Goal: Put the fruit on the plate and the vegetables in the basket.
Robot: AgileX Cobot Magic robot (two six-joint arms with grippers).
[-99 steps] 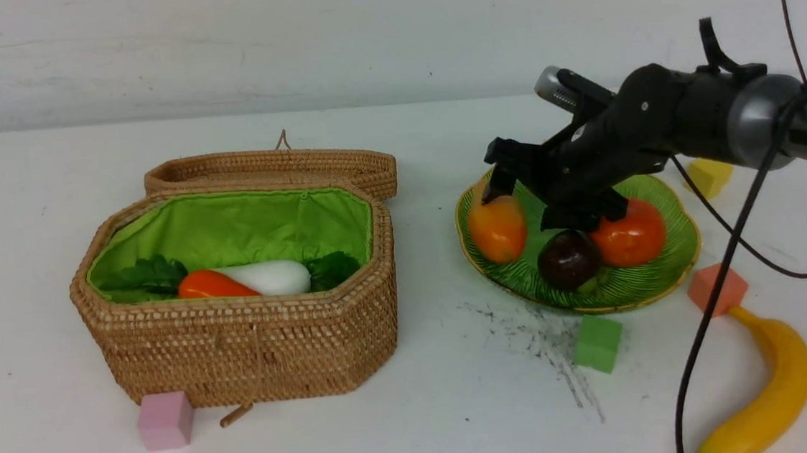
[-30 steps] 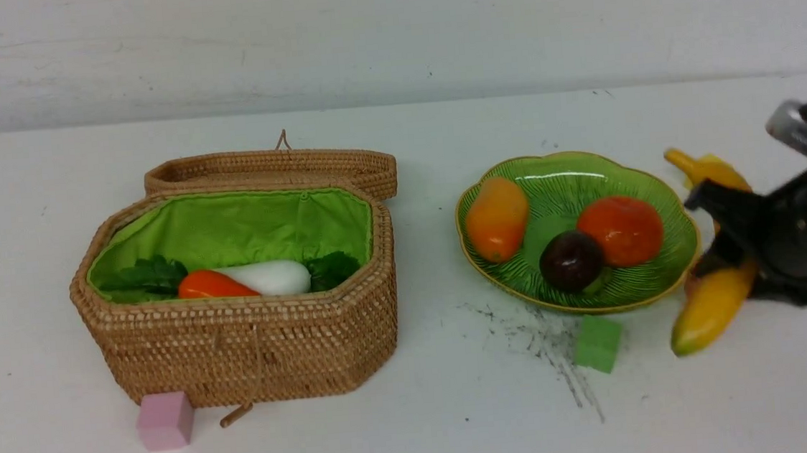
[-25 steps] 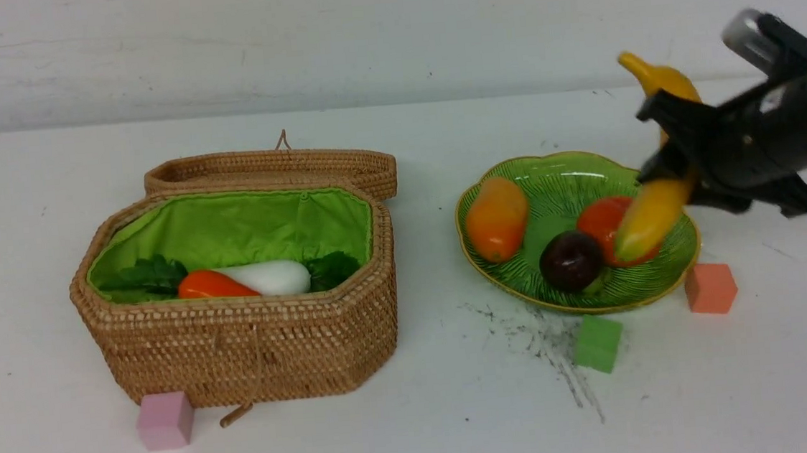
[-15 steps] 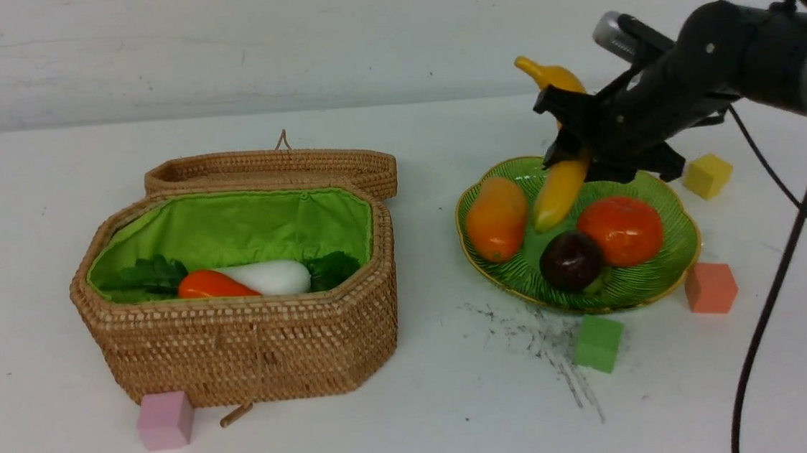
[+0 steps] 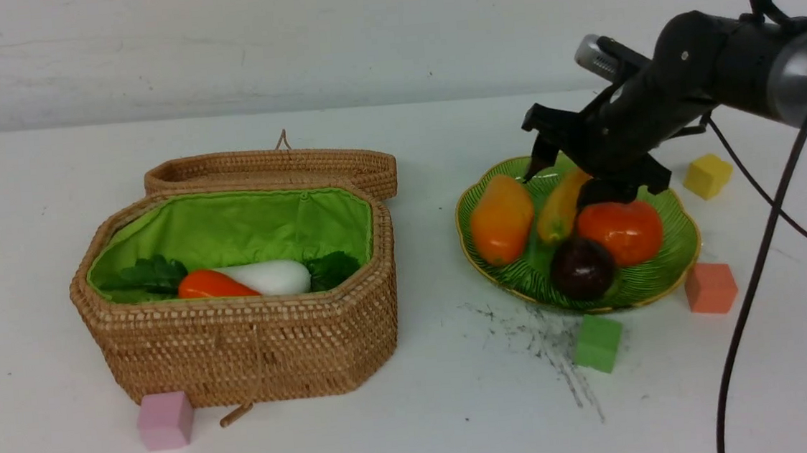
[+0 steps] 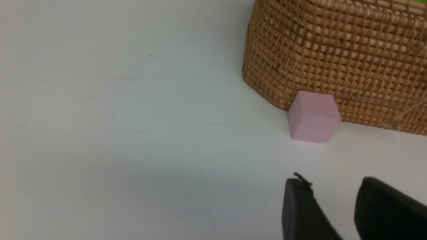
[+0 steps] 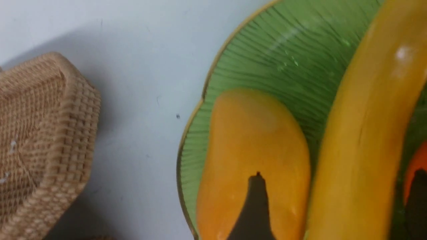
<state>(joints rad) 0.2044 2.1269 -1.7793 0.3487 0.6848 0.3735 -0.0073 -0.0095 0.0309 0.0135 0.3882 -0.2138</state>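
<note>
Front view: banana [image 5: 559, 208] now lies on plate [image 5: 674, 263], released.

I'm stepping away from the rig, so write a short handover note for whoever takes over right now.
Right gripper: open over the plate, banana lying between its fingers, apparently just let go.
Left gripper: holds nothing, low near the pink cube by the basket.
Done: mango, round orange fruit, purple fruit and banana on the plate; carrot and radish in the basket.
Left: withdraw the right arm. No eggplant is visible.
</note>
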